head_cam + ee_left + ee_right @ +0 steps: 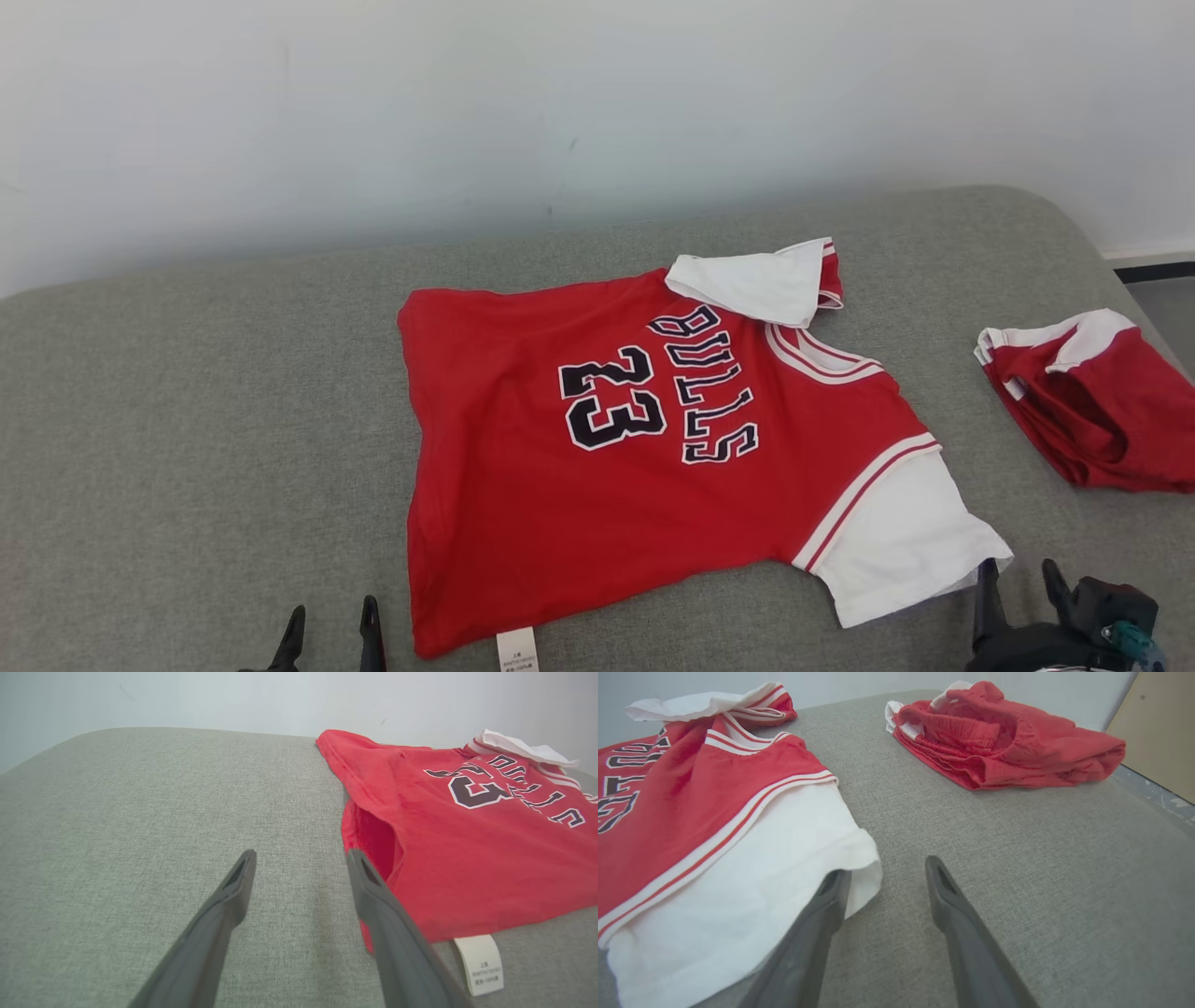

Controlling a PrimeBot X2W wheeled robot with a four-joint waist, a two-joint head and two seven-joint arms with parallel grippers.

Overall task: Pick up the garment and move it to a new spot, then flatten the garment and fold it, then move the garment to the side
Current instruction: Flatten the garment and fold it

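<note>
Head view: grey cushion (187,420); red jersey (653,448) spread at centre, flipped sleeve (756,280) upper right. Left wrist view: left gripper (302,858) released, empty, beside hem (373,807). Right wrist view: right gripper (886,868) parted, empty, at flat sleeve (761,872). Flattening apparently in hand; next, unflipping of sleeve.

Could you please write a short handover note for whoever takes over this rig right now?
Left gripper: open, empty, beside the jersey at its hem corner.
Right gripper: open, empty, one finger at the near sleeve edge.
Jersey: spread front up on the grey cushion; far sleeve flipped over the chest.
Second red garment: bundled to the right, apart.
Done: jersey laid out. Left: smooth the far sleeve, fold, move aside.
</note>
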